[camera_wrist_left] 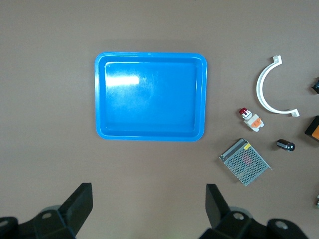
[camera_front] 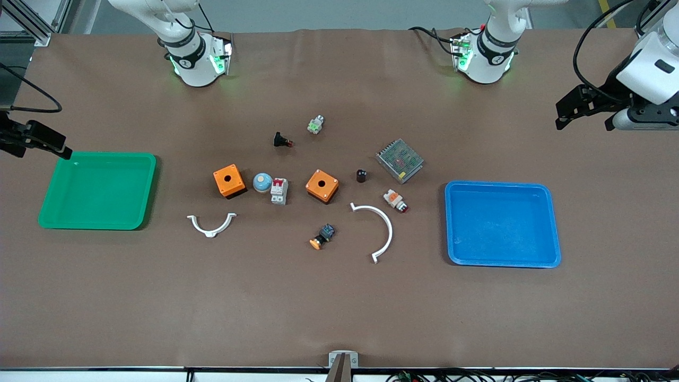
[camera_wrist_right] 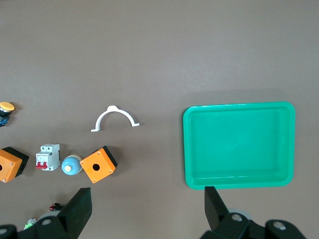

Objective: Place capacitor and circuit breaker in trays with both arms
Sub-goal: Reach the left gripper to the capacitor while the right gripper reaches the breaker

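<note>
I see both grippers up with fingers apart, well clear of the parts: left gripper (camera_wrist_left: 149, 211) above the counter (camera_front: 339, 307) by the blue tray (camera_front: 551, 223), right gripper (camera_wrist_right: 148, 211) by the green tray (camera_front: 150, 175). The capacitor (camera_front: 361, 175) stands upright beside the mesh box (camera_front: 400, 160); the breaker (camera_front: 279, 191) lies between the orange boxes, long axis toward the front camera

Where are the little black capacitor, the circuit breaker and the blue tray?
capacitor (camera_front: 361, 175), front view, on its black side.
circuit breaker (camera_front: 279, 191), front view, on its white-grey face below the red toggles.
blue tray (camera_front: 551, 223), front view, on its rim toward the left arm's end.
</note>
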You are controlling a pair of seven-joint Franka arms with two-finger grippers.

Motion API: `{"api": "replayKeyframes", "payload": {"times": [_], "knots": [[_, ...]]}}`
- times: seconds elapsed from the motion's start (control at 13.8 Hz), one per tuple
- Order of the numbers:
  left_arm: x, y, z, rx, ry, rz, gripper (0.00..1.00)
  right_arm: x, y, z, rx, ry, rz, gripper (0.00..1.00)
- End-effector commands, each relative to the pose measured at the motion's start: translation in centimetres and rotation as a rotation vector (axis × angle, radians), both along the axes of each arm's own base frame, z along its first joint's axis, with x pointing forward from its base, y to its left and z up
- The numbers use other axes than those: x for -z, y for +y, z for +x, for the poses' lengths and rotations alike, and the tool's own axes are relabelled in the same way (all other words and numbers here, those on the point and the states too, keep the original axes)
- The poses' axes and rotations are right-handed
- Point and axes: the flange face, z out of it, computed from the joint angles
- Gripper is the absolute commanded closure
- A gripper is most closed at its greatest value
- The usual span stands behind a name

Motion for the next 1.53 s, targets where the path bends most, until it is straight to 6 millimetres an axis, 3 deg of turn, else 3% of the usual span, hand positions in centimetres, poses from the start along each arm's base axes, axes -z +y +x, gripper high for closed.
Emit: {"api": "replayKeyframes", "payload": {"times": [0.0,0.29,0.44,0.58,0.73,0.95,1.16,1.31,1.45], "knots": [[-0.8,0.2,0.3,0.017,0.002,-0.009,0.0,-0.4,-0.2,0.3,-0.01,-0.007,-0.013,0.0],[0.1,-0.1,1.9,0.03,0.012,-0.008,0.0,-0.2,-0.1,0.4,-0.012,-0.004,-0.013,0.0],[1.9,-1.6,2.9,0.044,0.046,-0.011,0.0,0.1,0.1,0.6,-0.013,0.001,-0.009,0.0],[4.9,-5.0,3.6,0.07,0.102,-0.008,0.0,1.0,0.6,1.1,-0.017,0.016,0.0,0.0],[8.1,-9.2,4.4,0.111,0.115,-0.01,0.0,2.1,2.3,1.7,-0.038,0.034,0.005,0.0],[12.5,-13.5,4.2,0.116,0.094,-0.016,0.0,4.4,7.3,2.6,-0.1,0.074,0.003,0.0],[16.4,-17.8,2.4,0.109,0.048,-0.028,0.0,9.4,14.0,3.7,-0.075,0.156,-0.016,0.0],[19.0,-21.2,0.7,0.105,0.051,-0.028,0.0,11.6,18.0,4.6,-0.002,0.133,-0.018,0.0],[24.0,-23.8,-1.2,0.082,0.025,-0.048,0.0,13.9,24.6,3.7,-0.074,0.141,-0.046,0.0]]}}
